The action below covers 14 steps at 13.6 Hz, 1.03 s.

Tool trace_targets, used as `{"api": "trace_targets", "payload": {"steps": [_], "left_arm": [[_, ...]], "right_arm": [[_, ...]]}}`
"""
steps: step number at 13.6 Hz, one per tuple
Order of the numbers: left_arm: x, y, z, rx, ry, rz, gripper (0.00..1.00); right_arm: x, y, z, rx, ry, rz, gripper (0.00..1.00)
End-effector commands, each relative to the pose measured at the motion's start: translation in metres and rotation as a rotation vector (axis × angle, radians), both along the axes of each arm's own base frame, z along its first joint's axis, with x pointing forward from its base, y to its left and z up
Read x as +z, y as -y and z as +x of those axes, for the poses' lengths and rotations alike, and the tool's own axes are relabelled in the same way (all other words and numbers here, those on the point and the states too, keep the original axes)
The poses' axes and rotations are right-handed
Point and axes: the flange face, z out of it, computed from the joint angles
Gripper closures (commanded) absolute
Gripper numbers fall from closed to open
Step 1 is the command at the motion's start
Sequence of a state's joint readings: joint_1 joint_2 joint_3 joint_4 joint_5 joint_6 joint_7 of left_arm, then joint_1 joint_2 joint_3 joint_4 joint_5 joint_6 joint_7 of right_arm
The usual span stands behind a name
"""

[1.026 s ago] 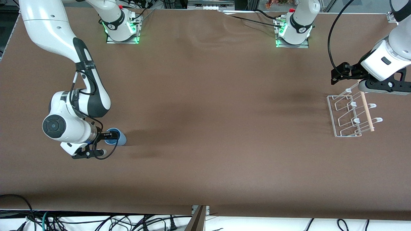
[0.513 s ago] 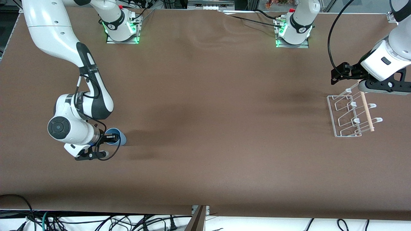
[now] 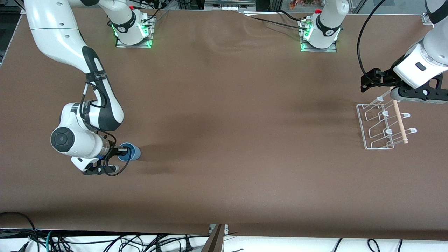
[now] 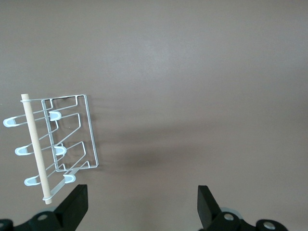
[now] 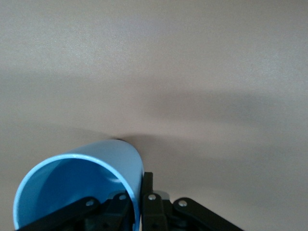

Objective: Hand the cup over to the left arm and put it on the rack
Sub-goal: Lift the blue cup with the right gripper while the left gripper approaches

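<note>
And there it went: the right gripper [image 3: 121, 151], which a second earlier stood wide around the rim of the small light-blue plastic tumbler [image 3: 130, 152], had clamped down on the cup's wall, one finger inside the mouth and one outside, as the right wrist view showed [image 5: 77, 185]. The cup had shifted a touch toward the middle of the brown table [image 3: 224, 140] and looked tipped in the grip, low at the right arm's end. That grip looked settled, so by my reckoning the lift and carry toward the handover came next. The left gripper [image 4: 139, 204] hung wide and holding nothing over the table just beside the white wire rack with its light wooden dowel [image 3: 379, 127], waiting
</note>
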State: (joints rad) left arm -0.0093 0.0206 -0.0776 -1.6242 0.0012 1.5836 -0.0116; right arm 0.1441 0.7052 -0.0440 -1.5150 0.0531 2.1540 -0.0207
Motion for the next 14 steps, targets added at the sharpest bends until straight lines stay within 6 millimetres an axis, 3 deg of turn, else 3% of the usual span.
{"api": "trace_targets", "payload": {"steps": [1,3,6,11,14], "left_arm": [[0.004,0.002,-0.002,-0.009,0.001,0.002,0.0],[0.005,0.01,-0.003,-0.027,0.003,0.0,0.0],[0.003,0.028,-0.004,-0.056,-0.002,-0.016,0.0],[-0.008,0.086,-0.005,-0.239,-0.017,-0.125,0.0],[-0.015,0.107,0.005,-0.354,0.046,-0.278,0.0]], "right_arm": [[0.01,-0.009,0.005,-0.085,0.008,0.049,1.0],[0.027,-0.028,0.005,-0.212,0.013,0.121,1.0],[0.052,-0.078,-0.007,-0.327,-0.043,0.203,1.0],[0.109,-0.16,-0.035,-0.455,-0.18,0.43,1.0],[0.134,-0.213,-0.053,-0.561,-0.279,0.559,1.0]]}}
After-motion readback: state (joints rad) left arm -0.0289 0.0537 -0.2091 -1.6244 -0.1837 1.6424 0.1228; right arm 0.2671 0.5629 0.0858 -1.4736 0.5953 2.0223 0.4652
